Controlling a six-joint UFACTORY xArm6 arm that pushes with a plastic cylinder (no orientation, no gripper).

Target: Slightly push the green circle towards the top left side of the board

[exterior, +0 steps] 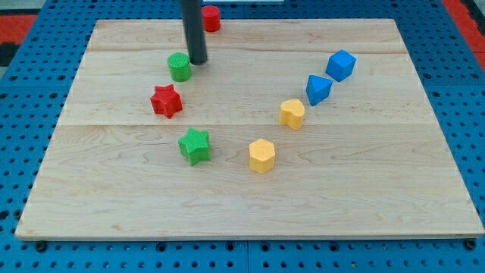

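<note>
The green circle stands on the wooden board in the upper left part. My dark rod comes down from the view's top, and my tip rests on the board just to the right of the green circle, touching it or nearly so. A red circle sits near the board's top edge, partly behind the rod.
A red star lies below the green circle and a green star lower still. A yellow hexagon and a yellow heart sit mid-board. A blue triangle and a blue cube are at the right.
</note>
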